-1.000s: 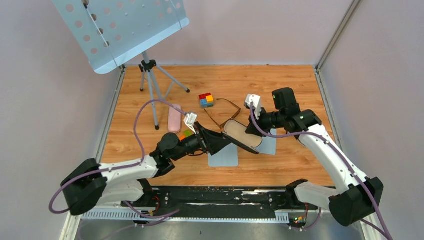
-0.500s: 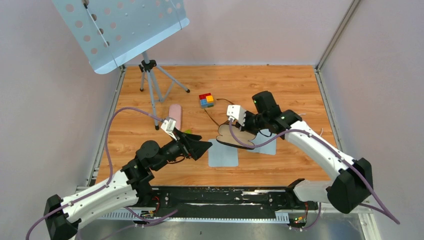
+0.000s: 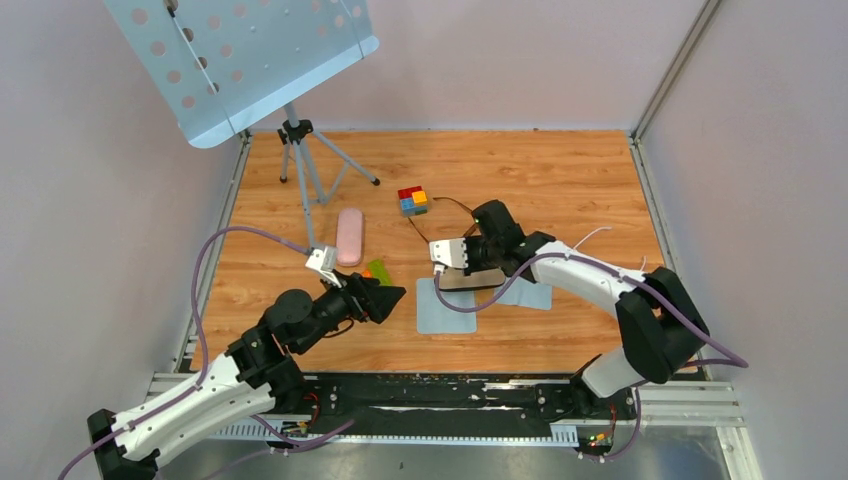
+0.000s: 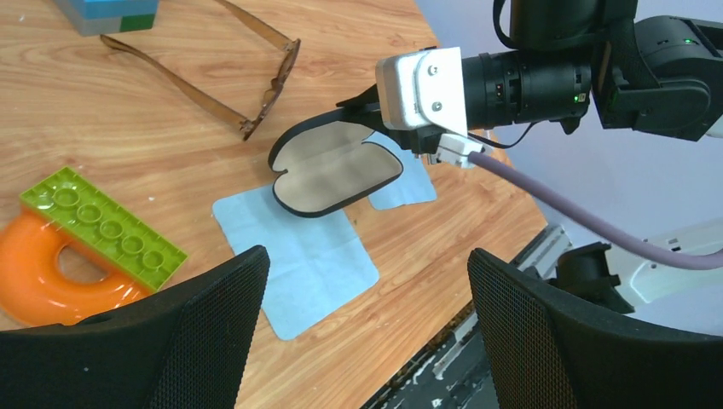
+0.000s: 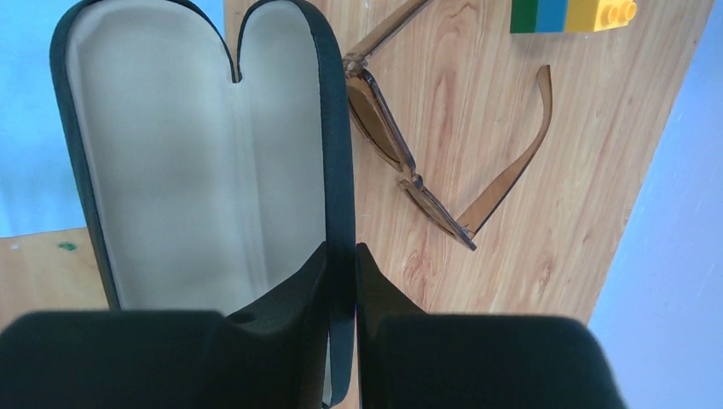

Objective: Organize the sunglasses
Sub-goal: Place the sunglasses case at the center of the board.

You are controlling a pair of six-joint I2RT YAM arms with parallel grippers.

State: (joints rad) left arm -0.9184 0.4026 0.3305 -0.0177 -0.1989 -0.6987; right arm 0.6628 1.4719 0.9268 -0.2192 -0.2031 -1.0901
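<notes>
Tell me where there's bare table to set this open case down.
Bare wood: the far right corner behind the right arm; the far strip right of the tripod; the near strip between cloths and table edge. Crowded: the middle around the case, with sunglasses, blocks, pink case and green brick.

Overhead rear view, wrist close-ups — sharing sunglasses (image 5: pixel 379 119)

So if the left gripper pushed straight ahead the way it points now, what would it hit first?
Probably the right gripper or the open black glasses case it holds, though depth is unclear.
</notes>
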